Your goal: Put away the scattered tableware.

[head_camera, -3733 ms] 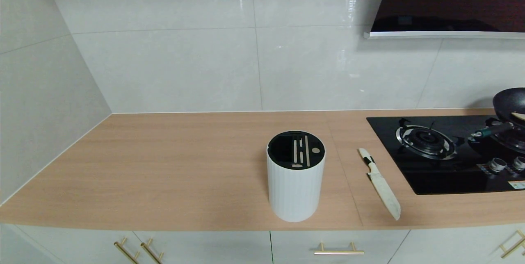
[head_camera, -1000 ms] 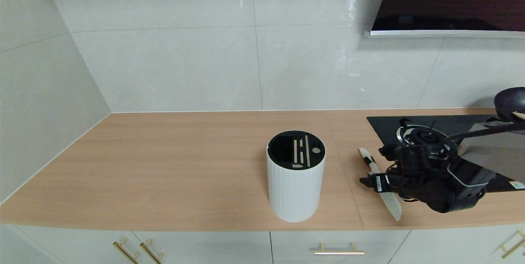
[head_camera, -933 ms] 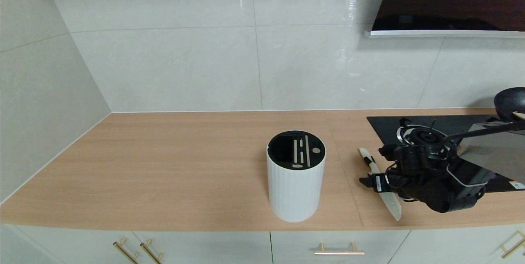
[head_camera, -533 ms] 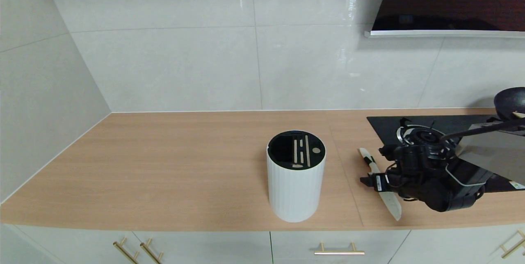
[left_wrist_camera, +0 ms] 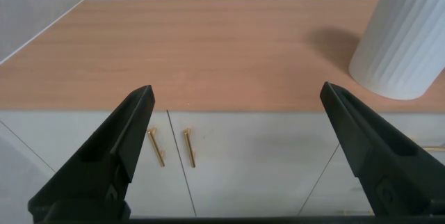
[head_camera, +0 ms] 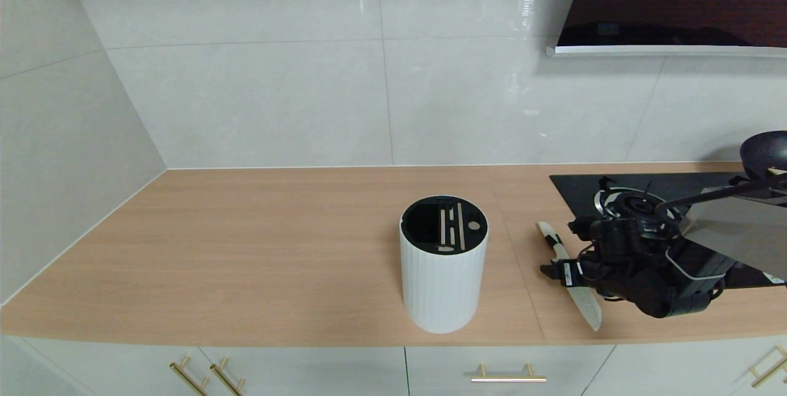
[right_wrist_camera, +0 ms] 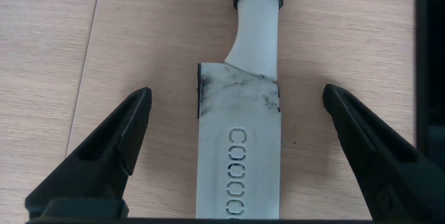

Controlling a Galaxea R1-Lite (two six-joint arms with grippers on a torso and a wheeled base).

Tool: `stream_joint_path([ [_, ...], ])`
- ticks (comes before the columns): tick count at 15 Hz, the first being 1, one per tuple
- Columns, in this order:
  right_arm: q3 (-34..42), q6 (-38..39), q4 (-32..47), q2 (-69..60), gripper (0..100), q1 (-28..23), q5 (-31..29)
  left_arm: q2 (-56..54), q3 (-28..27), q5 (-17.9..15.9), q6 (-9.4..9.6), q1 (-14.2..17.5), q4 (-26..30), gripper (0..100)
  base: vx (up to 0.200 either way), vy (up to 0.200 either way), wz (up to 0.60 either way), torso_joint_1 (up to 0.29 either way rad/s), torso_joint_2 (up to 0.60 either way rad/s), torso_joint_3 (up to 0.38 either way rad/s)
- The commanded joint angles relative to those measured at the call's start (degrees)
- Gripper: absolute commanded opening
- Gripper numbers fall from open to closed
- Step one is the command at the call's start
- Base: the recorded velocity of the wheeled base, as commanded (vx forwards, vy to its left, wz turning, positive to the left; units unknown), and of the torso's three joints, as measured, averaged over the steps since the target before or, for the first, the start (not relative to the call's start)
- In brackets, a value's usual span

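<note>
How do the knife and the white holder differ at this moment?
The knife lies flat on the countertop; the holder stands upright. The knife is long and thin; the holder is a wide ribbed cylinder with a black slotted top. The knife sits between the right gripper's open fingers; the holder stands apart from it. Both are mostly white.

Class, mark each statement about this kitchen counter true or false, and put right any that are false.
1. The knife lies flat on the wooden counter. True.
2. The right gripper is shut on the knife. False: it is open, with one finger on each side of the blade.
3. The white holder stands upright on the counter, to the left of the knife. True.
4. The knife already stands in one of the holder's slots. False: it is on the counter, apart from the holder.
</note>
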Motion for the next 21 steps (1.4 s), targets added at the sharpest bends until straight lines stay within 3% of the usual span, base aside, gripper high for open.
stream_joint_path([
  [1,0.0,-0.1,0.1,0.4,100,0.0,0.0,0.0,0.0,0.0,-0.01,0.0,0.0,100,0.000,0.000,0.00,0.000,0.00,0.000],
  [4,0.1,-0.3,0.1,0.7,100,0.0,-0.2,0.0,0.0,0.0,-0.10,0.0,0.0,100,0.000,0.000,0.00,0.000,0.00,0.000],
  [5,0.1,-0.4,0.1,0.8,0,0.0,-0.2,0.0,0.0,0.0,-0.01,0.0,0.0,100,0.000,0.000,0.00,0.000,0.00,0.000],
  [16,1.6,-3.9,-3.6,0.9,0,0.4,-2.4,0.0,0.0,0.0,-0.01,0.0,0.0,100,0.000,0.000,0.00,0.000,0.00,0.000],
  [21,6.4,-3.7,-10.6,-7.0,0,0.9,-3.7,0.0,0.0,0.0,0.08,0.0,-0.1,100,0.000,0.000,0.00,0.000,0.00,0.000],
])
